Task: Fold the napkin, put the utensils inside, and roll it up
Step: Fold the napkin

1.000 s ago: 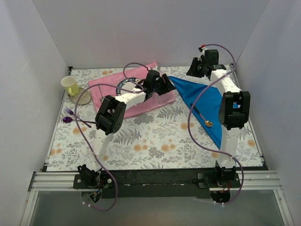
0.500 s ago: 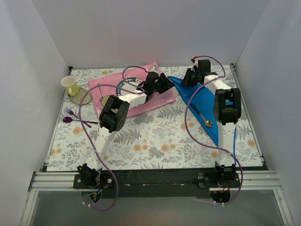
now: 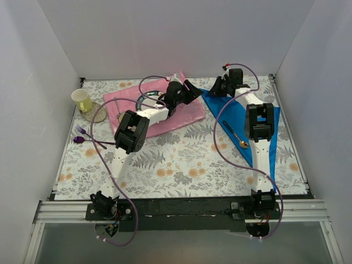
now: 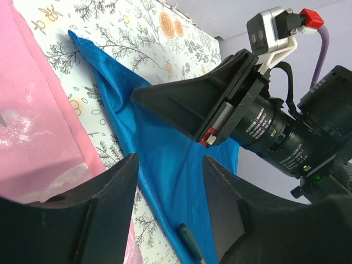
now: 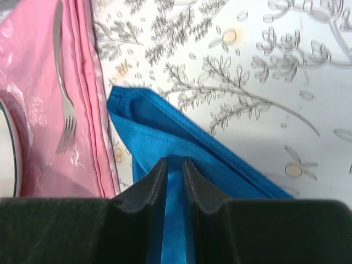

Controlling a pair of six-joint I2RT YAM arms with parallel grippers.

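Note:
The blue napkin [image 3: 242,118] lies folded into a triangle at the right of the table. The gold-bowled spoon [image 3: 237,137] lies on it, with its dark handle pointing to the far left. My right gripper [image 3: 216,91] is at the napkin's far-left corner. In the right wrist view its jaws [image 5: 175,165] are nearly closed on a ridge of the blue cloth [image 5: 165,137]. My left gripper [image 3: 193,91] hovers open just left of that corner. In the left wrist view the left gripper [image 4: 170,159] is empty above the napkin [image 4: 118,104] and the spoon's handle tip [image 4: 190,239].
A pink placemat [image 3: 187,113] lies left of the napkin, with a plate [image 3: 144,102] and a silver fork [image 5: 61,104] on it. A yellow cup [image 3: 82,100] and a purple fork and spoon [image 3: 85,136] are at the far left. White walls enclose the table.
My right gripper has moved left and down along the napkin's far edge to its far-left corner. My left gripper has shifted slightly toward the back.

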